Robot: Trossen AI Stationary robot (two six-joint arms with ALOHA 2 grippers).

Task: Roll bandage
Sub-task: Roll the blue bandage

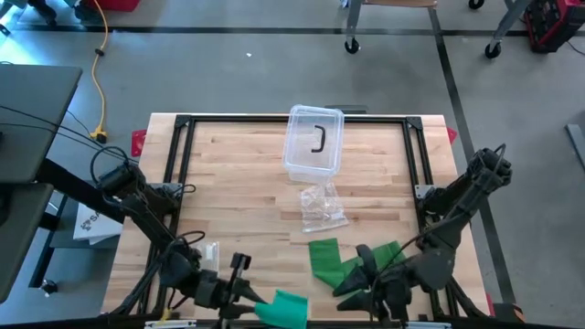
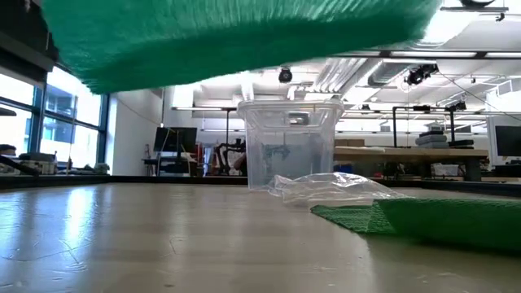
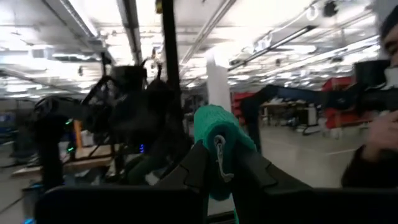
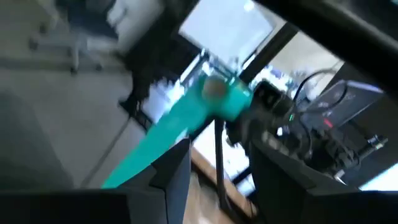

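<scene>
The green bandage is partly rolled. Its rolled end is held up near the table's near edge by my left gripper, which is shut on it. From the roll a flat strip hangs, short of my right gripper. My right gripper is open, at the near right. A separate, darker green cloth lies flat on the table beside it. In the low view the raised strip crosses overhead, and the lying cloth is at the right. My left gripper pinches the rolled end between its two fingers, coming from the table's left side and slanting a little upward. The roll sticks out past the fingertips and is lifted clear of the table. My right gripper: the strip stays clear of its fingers.
A clear plastic container with a black handle on its lid stands at the far middle of the table. A crumpled clear bag lies just in front of it. A small white object lies near my left arm. A person's arm shows beyond the table.
</scene>
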